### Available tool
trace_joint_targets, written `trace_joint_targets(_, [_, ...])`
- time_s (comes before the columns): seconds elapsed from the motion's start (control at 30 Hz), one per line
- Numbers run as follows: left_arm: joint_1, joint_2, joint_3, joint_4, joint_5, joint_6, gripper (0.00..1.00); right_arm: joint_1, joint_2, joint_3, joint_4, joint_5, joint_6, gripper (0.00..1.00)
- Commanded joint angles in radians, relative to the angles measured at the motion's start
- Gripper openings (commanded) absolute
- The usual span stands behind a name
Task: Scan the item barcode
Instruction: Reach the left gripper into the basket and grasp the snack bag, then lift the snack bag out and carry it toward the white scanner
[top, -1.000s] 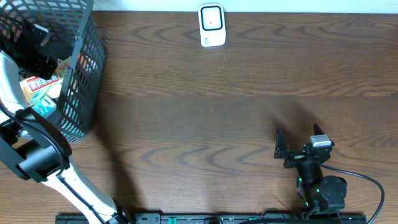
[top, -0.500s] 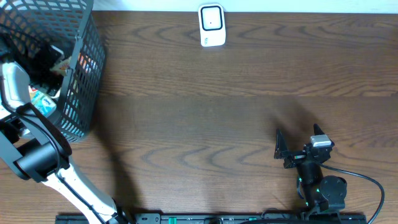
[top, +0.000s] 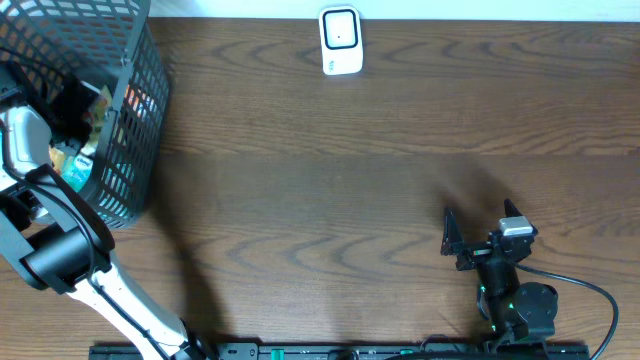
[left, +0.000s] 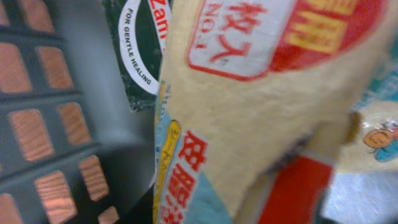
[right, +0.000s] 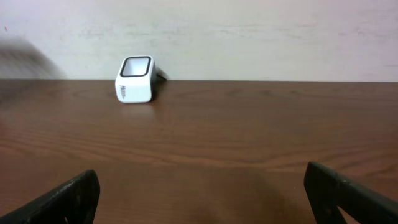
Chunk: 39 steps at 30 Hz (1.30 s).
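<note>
Nearest us, the right gripper sits by the front edge of the table, jaws wide apart. Farther left, the left gripper is inside the mesh basket, with the yellow packet filling its wrist view; its jaws are closing, nearly shut. Farthest stands the scanner.

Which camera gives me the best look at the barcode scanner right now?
Right wrist view: the scanner stands unobstructed on the table, its dark window on top. Overhead shows it from above, small, at the table's far edge. Left wrist shows none of it, only packets inside the basket.
</note>
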Motion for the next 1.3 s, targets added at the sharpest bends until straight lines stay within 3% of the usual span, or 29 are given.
trace_joint_targets(0.0, [-0.002,-0.064,-0.008,0.039,0.072,-0.127,0.27,-0.002,-0.006,-0.002,-0.005,0.007,-0.011,0.99])
trace_joint_targets(0.23, [-0.002,-0.248,-0.008,0.122,0.269,-0.267,0.21,-0.002,-0.006,-0.002,-0.005,0.007,-0.011,0.99])
trace_joint_targets(0.4, [-0.002,-0.401,-0.008,0.232,0.383,-0.451,0.21,-0.002,-0.006,-0.002,-0.005,0.007,-0.011,0.99])
trace_joint_targets(0.67, [-0.002,-0.612,-0.008,0.411,0.433,-0.954,0.2,-0.002,-0.006,-0.002,-0.004,0.007,-0.011,0.99])
trace_joint_targets(0.8, [-0.026,-0.677,-0.008,0.41,0.434,-1.304,0.21,-0.002,-0.006,-0.002,-0.004,0.007,-0.011,0.99])
trace_joint_targets(0.97, [-0.109,-0.687,-0.009,0.341,0.467,-1.63,0.21,-0.002,-0.006,-0.002,-0.005,0.008,-0.011,0.99])
trace_joint_targets(1.27, [-0.463,-0.602,-0.01,0.229,0.466,-1.674,0.21,-0.002,-0.006,-0.002,-0.004,0.007,-0.011,0.99])
